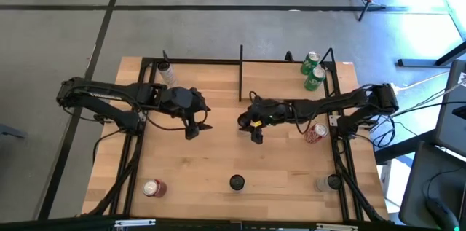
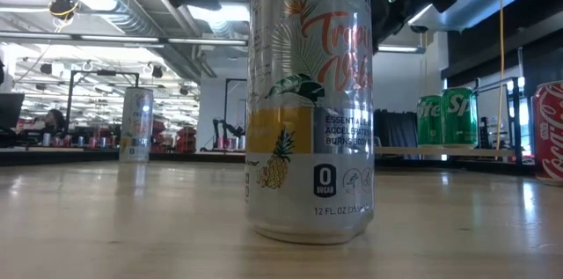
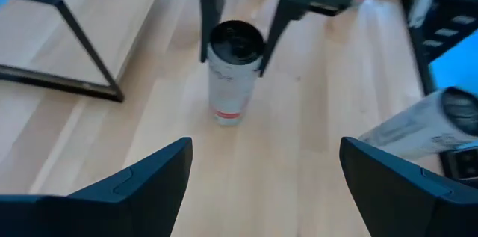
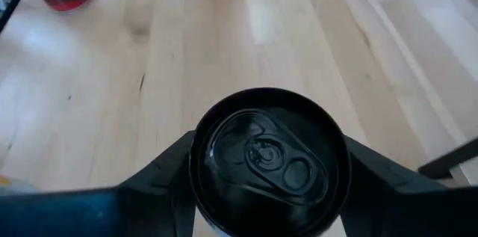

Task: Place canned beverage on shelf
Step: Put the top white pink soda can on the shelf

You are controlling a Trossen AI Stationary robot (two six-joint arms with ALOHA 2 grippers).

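Observation:
A white can with a black top (image 3: 233,72) stands upright on the wooden table near its middle; the right wrist view looks down on its lid (image 4: 265,158). My right gripper (image 1: 251,125) is shut on it, reaching in from the table's right. My left gripper (image 3: 265,185) hovers open just left of the can, above the table and touching nothing. The shelf (image 1: 280,85), a light board with black rails, is at the far right and has two green cans (image 1: 313,71) standing on it. My right gripper pinches the can's upper wall (image 3: 235,61), just below the rim, between its two fingers (image 3: 208,20), one on each opposite side. The fingers slant down from the table's right side. The can stands upright with its base (image 3: 228,116) on the table.
A tall Celsius can (image 1: 237,182) stands near the front edge, filling the low view (image 2: 308,103). A red cola can (image 1: 315,132) is under my right arm. Another red can (image 1: 154,187) is at the near left, a silver can (image 1: 328,182) at the near right and one (image 1: 166,72) at the far left.

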